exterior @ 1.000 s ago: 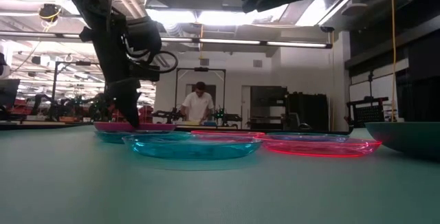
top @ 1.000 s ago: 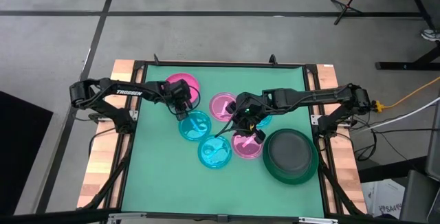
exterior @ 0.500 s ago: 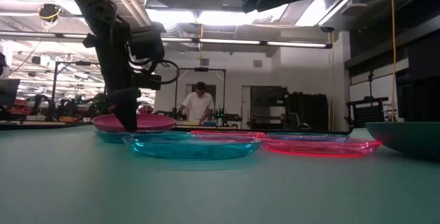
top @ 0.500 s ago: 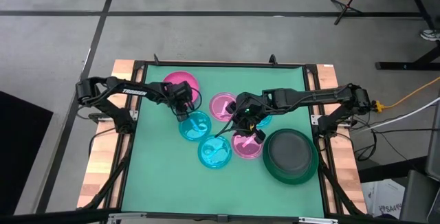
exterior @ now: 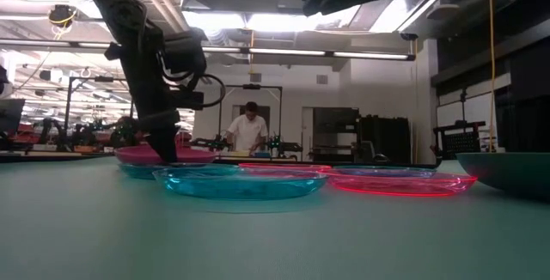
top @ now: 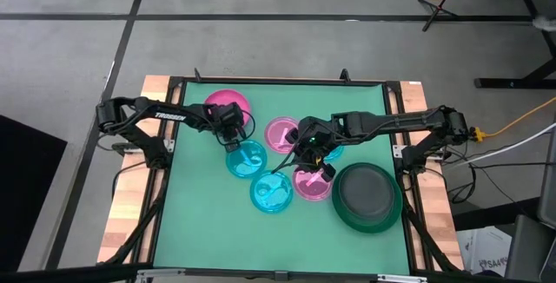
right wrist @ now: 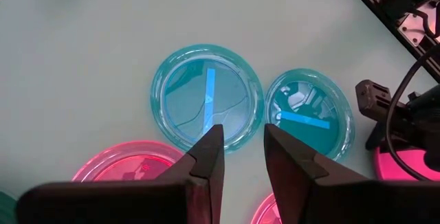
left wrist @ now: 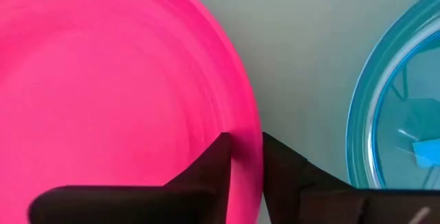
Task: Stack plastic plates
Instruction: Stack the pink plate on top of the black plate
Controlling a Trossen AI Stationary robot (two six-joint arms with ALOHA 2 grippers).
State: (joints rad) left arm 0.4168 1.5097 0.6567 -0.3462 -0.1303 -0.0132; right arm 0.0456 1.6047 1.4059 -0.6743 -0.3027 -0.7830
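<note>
My left gripper is shut on the plain hot pink plate, far left of centre; the low view shows that plate low over the mat. My right gripper hovers open above the middle of the table, touching nothing. Below it lie two translucent cyan plates and a translucent pink one. Two pink plates and two cyan plates rest flat on the mat. The dark grey plate sits inside the large dark green plate. My left gripper pinches the hot pink plate by its rim on the side nearest the cyan plate, one finger inside the plate and one outside the rim. The fingers point down from above. Whether the plate is lifted clear of the mat, I cannot tell.
A third cyan plate lies partly under the right arm. The mat's near left part is bare green. Black frame rails run along the table's sides. A person stands in the room far behind the table.
The left gripper has closed on the hot pink plate's rim. Half a second ago the plate stood slightly higher in the low view; it now sits lower again. The right arm has kept still.
</note>
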